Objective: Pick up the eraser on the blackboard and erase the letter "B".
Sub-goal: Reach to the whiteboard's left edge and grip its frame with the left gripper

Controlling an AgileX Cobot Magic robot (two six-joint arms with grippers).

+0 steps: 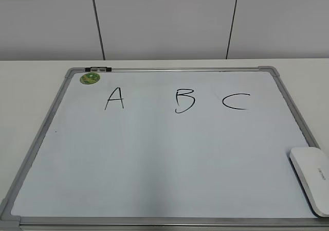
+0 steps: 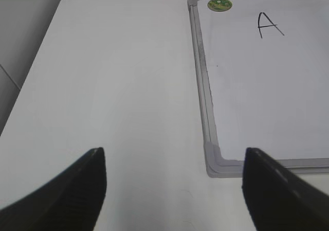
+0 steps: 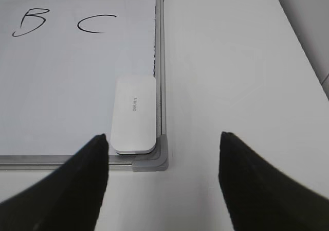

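The eraser (image 3: 134, 114) lies flat in the near right corner of the blackboard (image 1: 41, 138), just beside the frame, untouched. The right gripper (image 3: 163, 182) hangs spread wide and empty, near it but off to the right over the table (image 3: 231, 61). A good pick, I judge, centres the fingers across the eraser's short width, clear of the frame. The letter "B" (image 1: 184, 101) sits far, between A (image 1: 114, 98) and C (image 1: 236, 101). The left gripper (image 2: 175, 187) is spread too.
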